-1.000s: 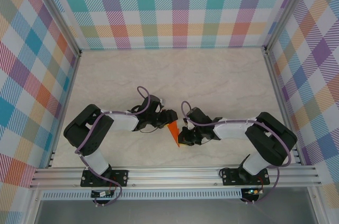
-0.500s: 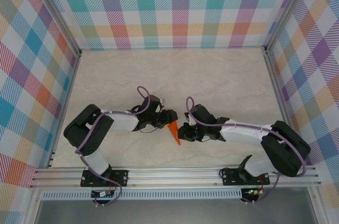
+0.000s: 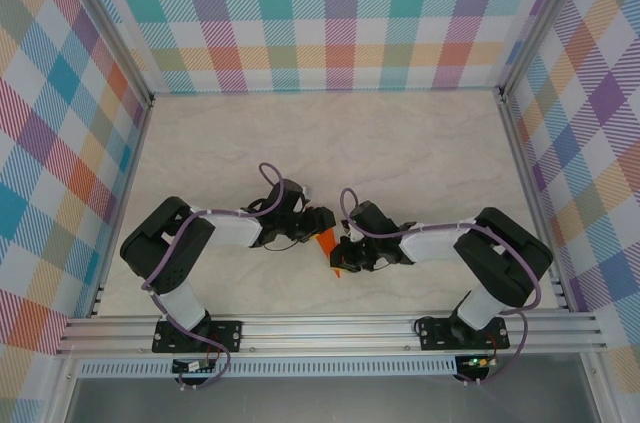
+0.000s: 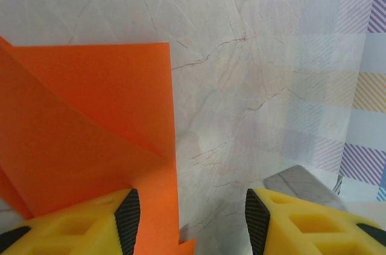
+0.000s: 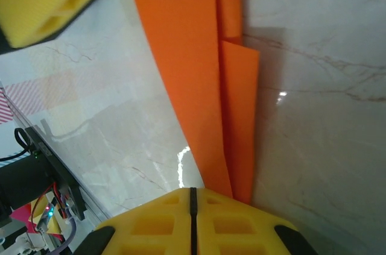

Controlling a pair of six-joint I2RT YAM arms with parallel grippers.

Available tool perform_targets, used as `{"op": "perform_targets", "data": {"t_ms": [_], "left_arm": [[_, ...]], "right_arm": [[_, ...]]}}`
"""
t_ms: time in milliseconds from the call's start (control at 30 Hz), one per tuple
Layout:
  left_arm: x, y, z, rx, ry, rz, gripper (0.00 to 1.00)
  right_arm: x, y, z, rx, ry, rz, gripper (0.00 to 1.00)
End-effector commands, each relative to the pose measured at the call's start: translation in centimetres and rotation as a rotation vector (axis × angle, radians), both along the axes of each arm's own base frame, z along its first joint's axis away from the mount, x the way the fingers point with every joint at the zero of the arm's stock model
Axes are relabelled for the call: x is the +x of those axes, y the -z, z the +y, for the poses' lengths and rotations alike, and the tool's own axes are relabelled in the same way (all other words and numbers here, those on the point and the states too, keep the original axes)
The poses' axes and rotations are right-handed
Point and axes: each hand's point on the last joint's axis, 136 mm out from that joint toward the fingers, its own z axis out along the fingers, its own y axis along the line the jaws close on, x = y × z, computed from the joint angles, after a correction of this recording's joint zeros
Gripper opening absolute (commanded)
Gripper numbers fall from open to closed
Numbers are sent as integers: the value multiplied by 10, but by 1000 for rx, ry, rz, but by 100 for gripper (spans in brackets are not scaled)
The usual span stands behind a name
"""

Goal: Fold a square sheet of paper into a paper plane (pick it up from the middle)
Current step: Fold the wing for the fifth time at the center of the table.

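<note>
The creased bright orange paper sheet point(image 4: 90, 122) is seemingly pressed by the closed right end effector point(image 5: 193, 199); the left end effector point(image 4: 190, 207) is spread wide beside it.

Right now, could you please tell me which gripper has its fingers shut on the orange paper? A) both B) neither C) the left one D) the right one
B: the fingers of the right gripper meet over the end of the orange paper, not around it, while those of the left gripper stand wide apart.
</note>
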Motion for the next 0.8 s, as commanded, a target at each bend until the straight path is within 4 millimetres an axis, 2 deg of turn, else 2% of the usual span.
{"op": "perform_targets", "data": {"t_ms": [0,167,467,633,700,767], "left_arm": [[-16,31,17,115,-5,85,52],[-16,34,18,121,-8,89,52],[-15,35,19,128,-17,94,52],[-14,35,18,125,-16,95,52],[-15,35,18,124,-16,95,52],[-15,34,18,122,-15,95,52]], "right_arm": [[-23,21,-11,0,-19,100,8],[-38,30,-22,-14,-30,142,8],[-45,18,-35,-43,-42,117,9],[-55,31,-47,-97,-43,151,9],[-53,31,-50,-120,-33,138,8],[-46,23,-47,-104,-25,105,8]]}}
